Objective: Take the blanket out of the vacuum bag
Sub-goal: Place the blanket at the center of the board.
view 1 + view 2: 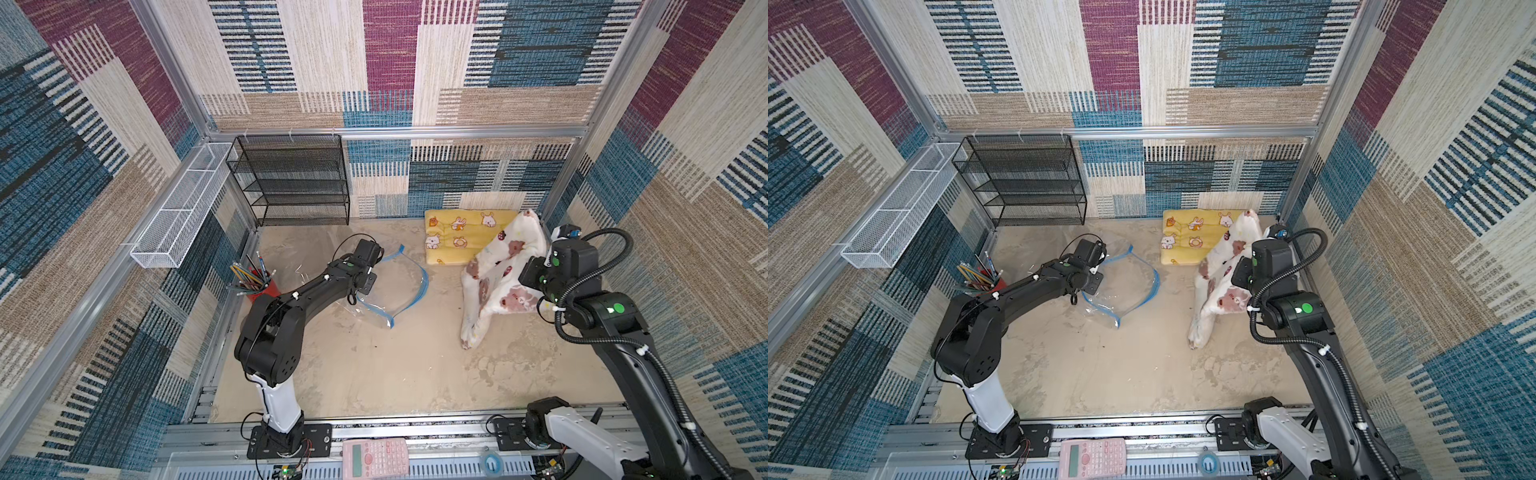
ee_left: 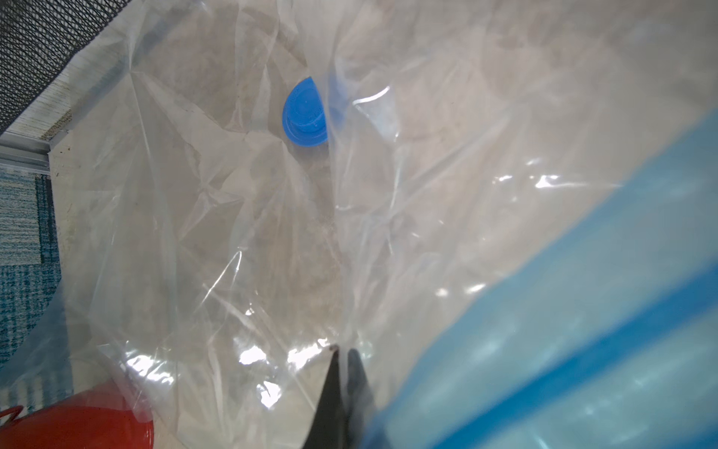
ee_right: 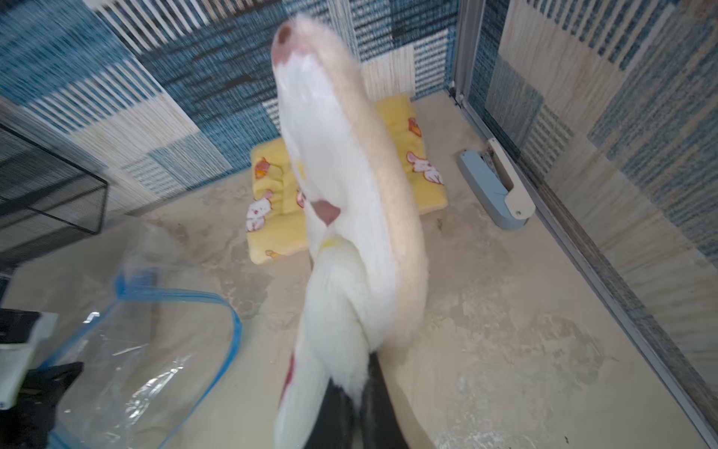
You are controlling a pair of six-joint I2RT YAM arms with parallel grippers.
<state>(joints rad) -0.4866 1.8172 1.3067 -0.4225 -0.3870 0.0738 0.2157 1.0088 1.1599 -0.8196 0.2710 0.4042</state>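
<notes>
The vacuum bag lies on the table's middle left, clear and crinkled, with its blue-edged mouth gaping and nothing inside. My left gripper is shut on a fold of its film beside the blue zip strip; the round blue valve cap lies farther along. The blanket, white with bear prints, is outside the bag at the right. My right gripper is shut on it and holds it up, its lower end trailing on the table.
A yellow cushion lies behind the blanket against the back wall, with a blue stapler beside it. A black mesh shelf and white wire basket stand back left. A red pencil cup sits by my left arm. A pink calculator lies on the front rail.
</notes>
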